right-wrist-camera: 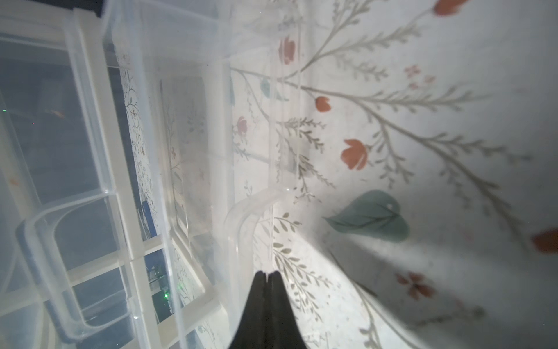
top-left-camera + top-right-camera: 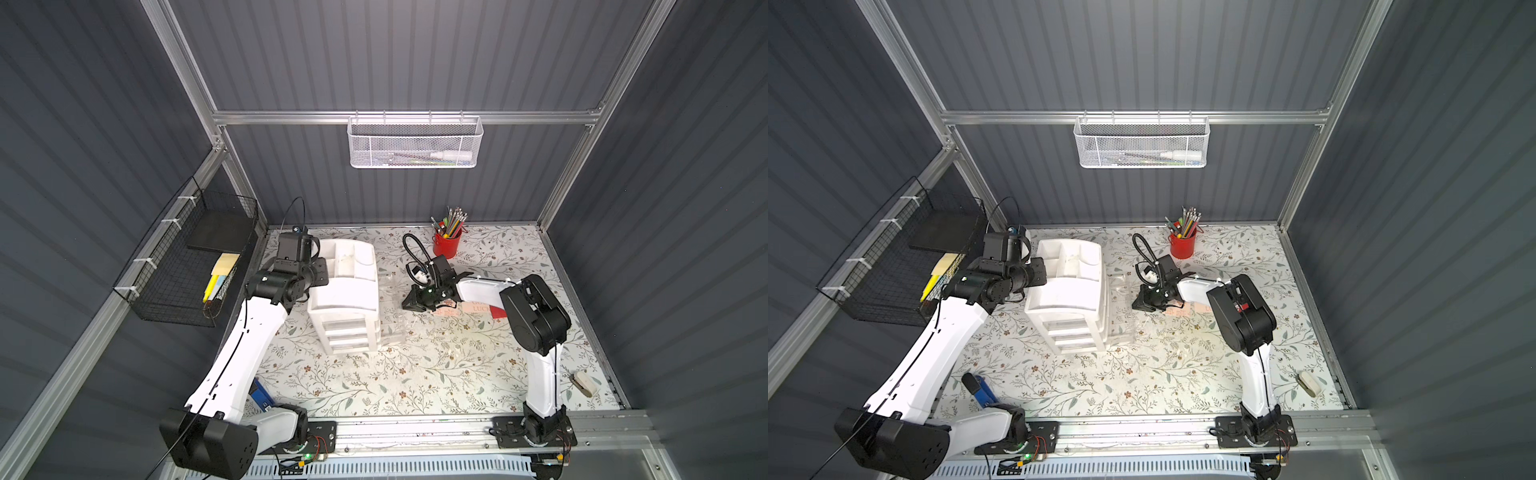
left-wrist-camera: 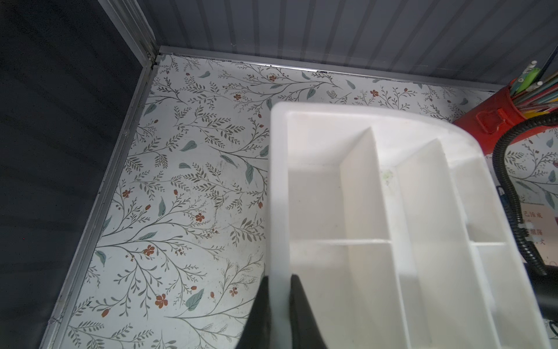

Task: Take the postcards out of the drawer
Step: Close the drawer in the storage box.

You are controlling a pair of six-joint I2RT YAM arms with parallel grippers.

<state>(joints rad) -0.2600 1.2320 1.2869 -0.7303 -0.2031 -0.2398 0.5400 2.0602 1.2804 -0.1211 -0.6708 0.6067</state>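
**Left wrist view.** The left tool (image 3: 277, 299) is narrow, its black fingers (image 3: 262, 302) clamped either side of the rim of the white drawer unit (image 3: 362, 196). The tray compartments ahead of the tips look bare. Well off to the tool's side, past a black cable (image 3: 510, 193), a pale corner of the postcards (image 3: 534, 225) lies on the worktop (image 3: 187, 181).

**Right wrist view.** The right tool (image 1: 267, 275) is fully closed, with its tips at the front lip of the clear drawer (image 1: 193, 136), just short of its curved handle (image 1: 241, 217). I cannot tell whether the lip is pinched. The drawer is pulled out and no card shows inside.

**Top views.** In both, the postcards (image 2: 478, 308) lie flat behind the right tool, partly under its forearm. I read them as already out.

**Risks.**
- A closed tip on slick, thin plastic may slip off.
- A hard push or pull could skid or tip the light unit if the left clamp gives.
- The forearm could sweep the cards when it swings.

**Surface and room.** The worktop is smooth with a floral print, so flat cards will be awkward to lift. A red pencil cup (image 2: 446, 245) stands beyond the right tool. The walls are grey and ribbed on an aluminium frame, with wire baskets (image 2: 415, 143) hung on them.
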